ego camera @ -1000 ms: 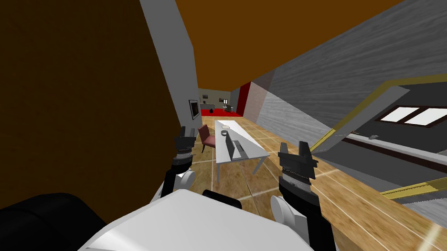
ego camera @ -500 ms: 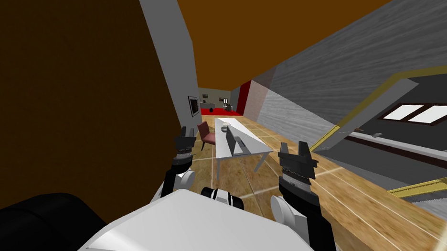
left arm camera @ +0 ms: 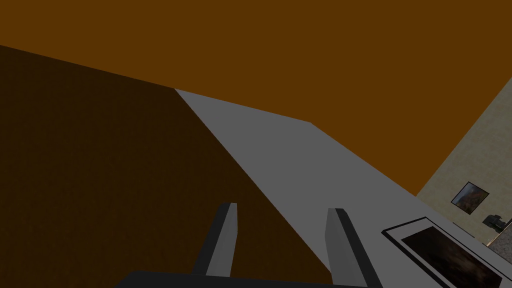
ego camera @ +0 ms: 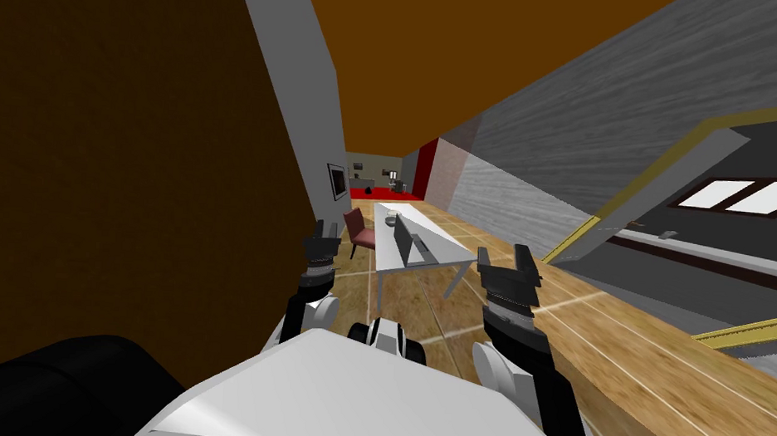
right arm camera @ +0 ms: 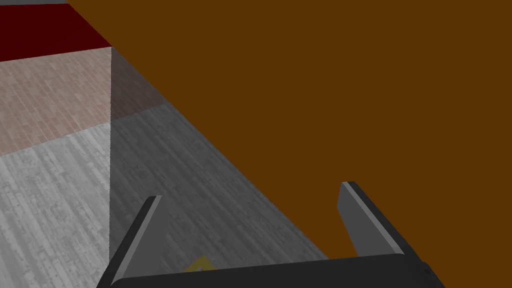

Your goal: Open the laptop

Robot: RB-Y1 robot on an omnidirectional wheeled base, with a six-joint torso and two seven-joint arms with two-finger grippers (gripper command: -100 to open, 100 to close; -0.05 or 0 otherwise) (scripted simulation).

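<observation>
The laptop (ego camera: 402,239) sits on a long white table (ego camera: 427,234), close to the table's near end. It is dark grey. Its lid looks like it stands up a bit, but it is too small to be sure. A red chair (ego camera: 361,233) stands by one long edge of the table. A small round dish (ego camera: 391,220) lies farther along, toward the far end.

The table is well apart from me, across the wood floor (ego camera: 637,357). I think I must roll closer before I can reach.

The left gripper (ego camera: 325,227) and the right gripper (ego camera: 503,255) are held up in front of me. Each has its fingers spread wide and holds nothing. I think they are tucked in so they bump nothing on the way, and spread so they are ready for the lid.
</observation>
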